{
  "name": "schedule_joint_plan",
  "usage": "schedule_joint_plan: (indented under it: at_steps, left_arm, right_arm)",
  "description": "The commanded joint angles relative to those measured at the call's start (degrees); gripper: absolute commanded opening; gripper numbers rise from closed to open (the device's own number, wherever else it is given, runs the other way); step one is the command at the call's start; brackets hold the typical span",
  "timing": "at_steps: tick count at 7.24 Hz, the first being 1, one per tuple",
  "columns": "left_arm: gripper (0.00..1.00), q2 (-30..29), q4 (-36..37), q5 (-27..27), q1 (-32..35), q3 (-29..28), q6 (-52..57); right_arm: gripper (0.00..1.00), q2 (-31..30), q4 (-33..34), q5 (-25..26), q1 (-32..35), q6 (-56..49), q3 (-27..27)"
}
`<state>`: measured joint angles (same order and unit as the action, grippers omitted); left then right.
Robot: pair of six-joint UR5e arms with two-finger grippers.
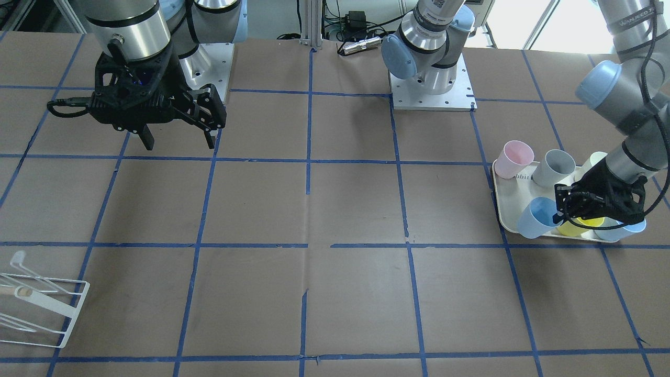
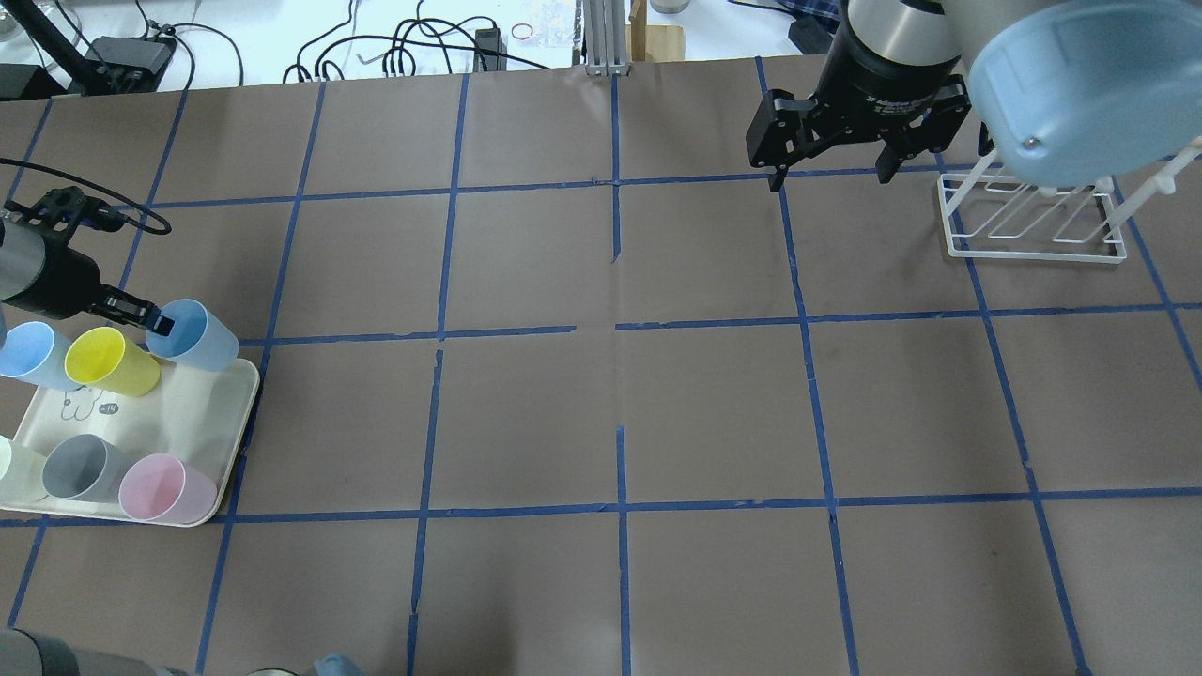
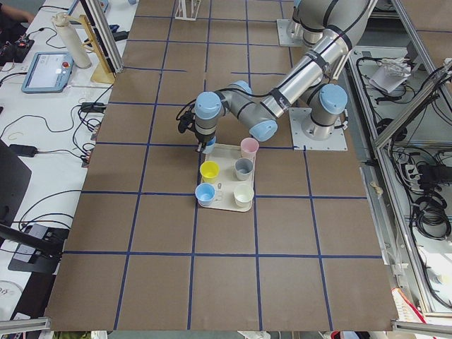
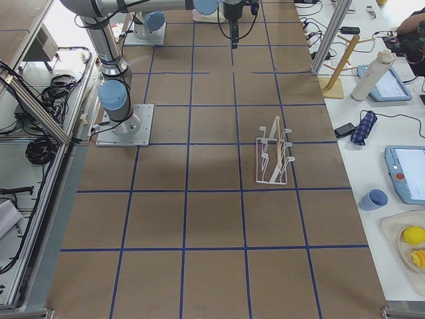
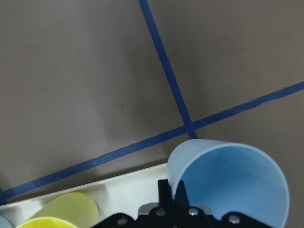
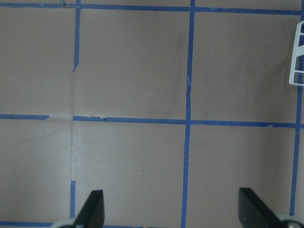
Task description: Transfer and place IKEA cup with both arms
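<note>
The IKEA cup [image 2: 199, 336], light blue outside and blue inside, is held in the air over the far corner of a white tray [image 2: 221, 413]. It also shows in the front view [image 1: 535, 218] and fills the lower right of the left wrist view [image 5: 228, 183]. My left gripper [image 2: 155, 319] is shut on the cup's rim, one finger inside the wall and one outside. In the front view, my left gripper [image 1: 564, 208] sits low over the tray. My right gripper [image 2: 826, 176] is open and empty, hovering above the table at the far right; the right wrist view shows its fingertips [image 6: 94, 205] wide apart.
The tray holds a yellow cup [image 2: 108, 361], a paler blue cup [image 2: 33, 352], a grey cup [image 2: 80, 467], a pink cup [image 2: 164, 488] and a cream cup [image 2: 9, 469]. A white wire rack [image 2: 1033, 221] stands just right of the right gripper. Blue tape lines grid the brown table.
</note>
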<state>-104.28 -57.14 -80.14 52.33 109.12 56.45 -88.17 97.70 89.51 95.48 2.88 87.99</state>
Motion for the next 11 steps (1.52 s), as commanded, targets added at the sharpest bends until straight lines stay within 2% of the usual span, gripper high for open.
schedule_joint_plan:
  at_steps: [1, 4, 6, 9, 10, 11]
  left_arm:
    - [0.0, -0.6, 0.2, -0.1, -0.6, 1.0, 0.2]
    - [0.0, -0.2, -0.4, -0.2, -0.4, 1.4, 0.1]
    - [0.0, -0.2, -0.9, -0.7, -0.5, 1.5, 0.1]
    - [0.0, -0.5, -1.0, -0.8, -0.5, 1.9, -0.1]
    - [0.36, -0.5, -1.0, -0.8, -0.5, 1.9, -0.1]
    - [0.78, -0.7, -1.9, -0.5, -0.5, 1.7, -0.7]
  right_arm:
    - [1.0, -0.2, 1.3, -0.3, 0.1, -0.2, 0.2]
    - [1.0, -0.2, 0.4, -0.6, 0.1, -0.1, -0.4]
    - [1.0, -0.3, -9.1, -0.4, -0.2, -0.2, -2.5]
    - [1.0, -0.2, -9.7, -0.1, 0.0, -0.2, -2.6]
    - [1.0, -0.2, -9.8, 0.0, 0.0, -0.2, -2.6]
    - [1.0, -0.2, -9.7, -0.1, 0.1, -0.2, -2.6]
